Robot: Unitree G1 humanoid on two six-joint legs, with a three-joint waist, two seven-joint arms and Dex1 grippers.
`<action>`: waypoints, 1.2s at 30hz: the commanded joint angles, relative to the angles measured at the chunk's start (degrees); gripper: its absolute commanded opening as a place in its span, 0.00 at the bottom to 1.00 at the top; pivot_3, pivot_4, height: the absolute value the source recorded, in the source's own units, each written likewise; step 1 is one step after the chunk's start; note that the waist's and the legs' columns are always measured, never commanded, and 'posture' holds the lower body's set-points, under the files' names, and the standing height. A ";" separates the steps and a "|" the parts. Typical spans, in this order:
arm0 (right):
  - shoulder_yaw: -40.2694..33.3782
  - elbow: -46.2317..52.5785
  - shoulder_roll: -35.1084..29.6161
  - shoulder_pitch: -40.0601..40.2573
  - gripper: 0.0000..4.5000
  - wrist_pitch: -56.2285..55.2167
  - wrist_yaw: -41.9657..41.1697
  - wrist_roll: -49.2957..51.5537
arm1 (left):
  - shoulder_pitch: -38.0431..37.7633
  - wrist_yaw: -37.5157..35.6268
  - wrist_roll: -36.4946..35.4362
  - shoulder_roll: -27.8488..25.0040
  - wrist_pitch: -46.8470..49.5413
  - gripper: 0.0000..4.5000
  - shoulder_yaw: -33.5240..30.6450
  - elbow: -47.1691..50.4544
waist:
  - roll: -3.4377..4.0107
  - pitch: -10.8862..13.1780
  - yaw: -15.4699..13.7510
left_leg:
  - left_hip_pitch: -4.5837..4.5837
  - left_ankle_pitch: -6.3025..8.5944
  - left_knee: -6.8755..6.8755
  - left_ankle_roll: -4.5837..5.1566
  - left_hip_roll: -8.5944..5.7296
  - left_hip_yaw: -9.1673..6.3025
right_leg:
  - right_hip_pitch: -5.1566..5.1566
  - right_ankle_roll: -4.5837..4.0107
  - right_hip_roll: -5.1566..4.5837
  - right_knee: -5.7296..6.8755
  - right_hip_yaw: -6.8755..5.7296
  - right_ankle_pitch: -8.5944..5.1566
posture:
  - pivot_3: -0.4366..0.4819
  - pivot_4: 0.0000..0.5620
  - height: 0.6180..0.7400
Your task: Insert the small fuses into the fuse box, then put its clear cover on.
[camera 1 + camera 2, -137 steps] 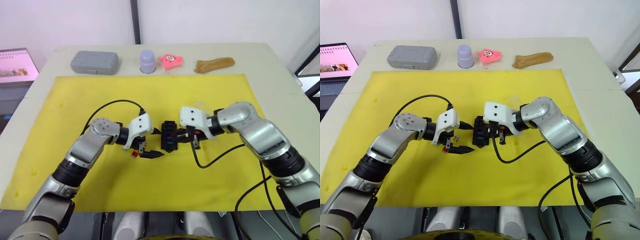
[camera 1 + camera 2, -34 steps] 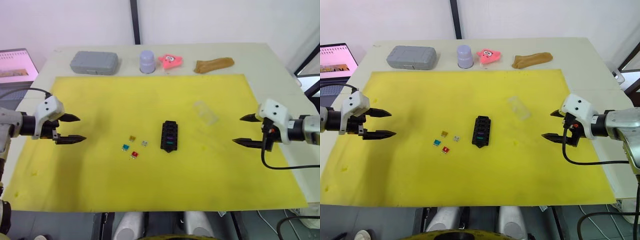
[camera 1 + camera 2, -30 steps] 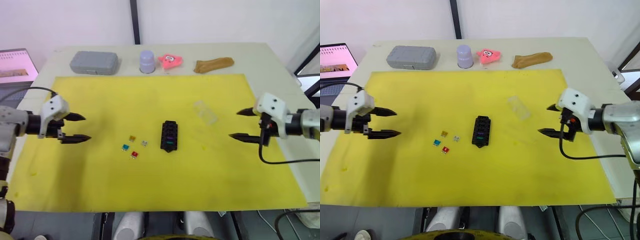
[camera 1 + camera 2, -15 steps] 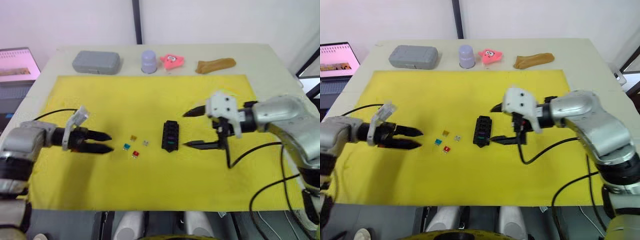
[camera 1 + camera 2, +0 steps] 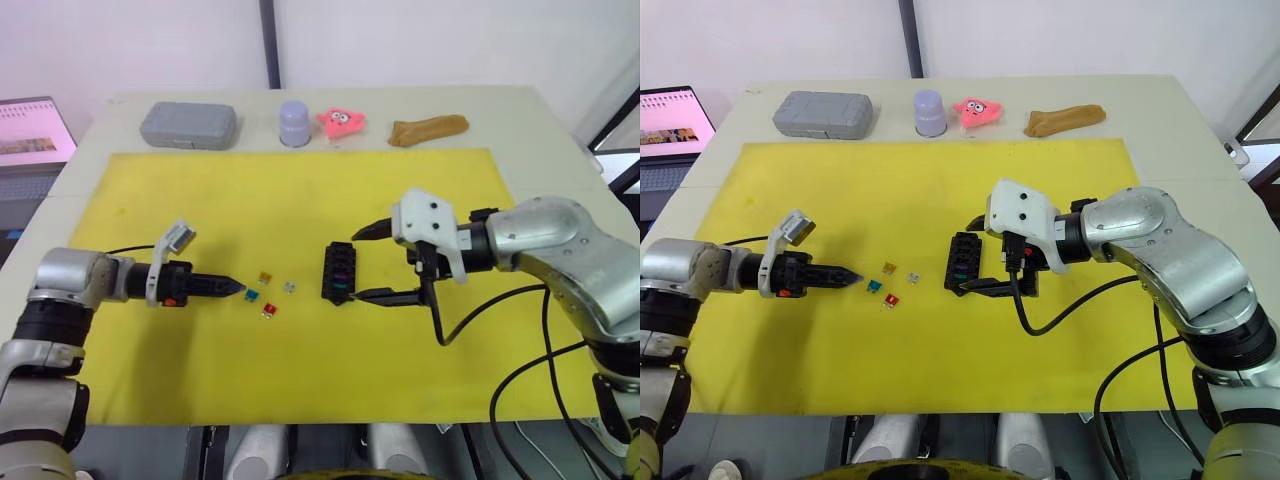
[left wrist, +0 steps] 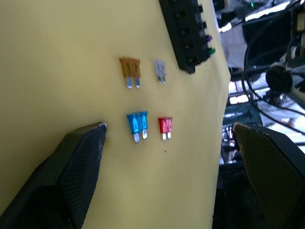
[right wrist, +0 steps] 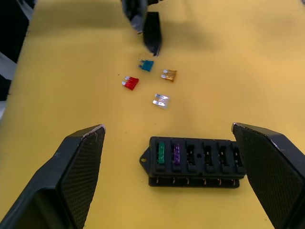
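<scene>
The black fuse box (image 5: 338,272) lies mid-mat with a green fuse (image 7: 161,153) and a purple fuse (image 7: 176,153) seated in two end slots. Loose on the mat to its left lie an amber fuse (image 5: 265,277), a grey fuse (image 5: 288,287), a teal fuse (image 5: 251,294) and a red fuse (image 5: 268,310). My left gripper (image 5: 236,287) is open, turned on edge, its tips just left of the teal fuse. My right gripper (image 5: 357,265) is open, its fingers straddling the box's right side without touching it. The clear cover is hidden.
Along the table's far edge stand a grey case (image 5: 188,125), a lilac cup (image 5: 295,122), a pink toy (image 5: 342,121) and a brown object (image 5: 428,129). A laptop (image 5: 30,130) sits off the left. Black cables trail from both wrists over the yellow mat (image 5: 300,200).
Both arms swung in from the mat's outer edges. The left gripper advanced right to the loose fuses and turned on edge; the right gripper closed in on the fuse box.
</scene>
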State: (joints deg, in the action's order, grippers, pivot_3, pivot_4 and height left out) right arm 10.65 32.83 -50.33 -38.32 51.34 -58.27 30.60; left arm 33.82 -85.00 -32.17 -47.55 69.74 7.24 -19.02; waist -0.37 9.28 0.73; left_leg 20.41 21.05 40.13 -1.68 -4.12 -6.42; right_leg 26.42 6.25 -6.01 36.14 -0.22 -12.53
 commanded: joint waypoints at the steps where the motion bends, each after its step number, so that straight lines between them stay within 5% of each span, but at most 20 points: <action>1: -1.27 2.07 0.01 -0.34 0.99 0.02 0.80 0.64 | -1.62 -0.09 -0.98 0.51 0.60 1.00 2.44 2.13 | 0.00 0.00 -0.02 | 0.00 0.00 0.00 0.00 0.00 0.00 | 0.00 0.00 -0.01 0.00 0.00 0.00 | 0.48 0.27 1.00; 8: -1.50 2.18 0.07 -0.20 0.99 0.27 1.58 0.84 | -1.45 0.56 0.02 1.49 -1.19 1.00 3.50 0.22 | 0.00 0.00 -0.14 | 0.00 0.00 0.00 0.00 -0.02 0.01 | -0.02 0.00 -0.03 -0.01 0.00 0.00 | 0.48 0.27 1.00; 11: -1.39 2.08 0.13 -0.14 1.00 0.19 1.91 0.86 | -1.69 0.55 0.05 1.96 -1.61 0.81 4.09 0.42 | 0.00 -0.01 -0.14 | -0.01 0.00 0.00 0.00 -0.03 0.01 | -0.03 0.00 -0.04 -0.01 0.00 0.00 | 0.48 0.27 1.00; 14: -1.26 1.99 0.11 -0.18 1.00 0.12 2.12 0.84 | -1.50 0.26 0.03 2.25 -2.08 0.47 4.42 0.50 | 0.00 -0.01 -0.09 | 0.00 0.00 0.00 0.01 -0.03 0.02 | -0.02 0.00 -0.04 -0.01 0.00 0.00 | 0.48 0.27 1.00; 36: -0.80 1.53 0.28 -0.51 1.00 -0.56 2.74 0.44 | -0.78 4.14 2.04 4.51 -6.77 0.47 1.51 -8.14 | 0.02 -0.04 -0.22 | -0.08 -0.03 0.02 -0.05 -0.03 0.01 | -0.08 0.00 -0.03 0.07 0.00 0.00 | 0.48 0.27 1.00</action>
State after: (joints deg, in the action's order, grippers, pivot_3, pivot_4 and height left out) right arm 10.66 33.50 -50.31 -38.26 51.89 -55.64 31.05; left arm 34.03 -83.73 -31.76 -42.68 63.94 9.55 -26.33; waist -0.35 9.24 0.50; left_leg 20.33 21.02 40.15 -1.73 -4.14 -6.41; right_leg 26.35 6.25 -6.04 36.20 -0.22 -12.53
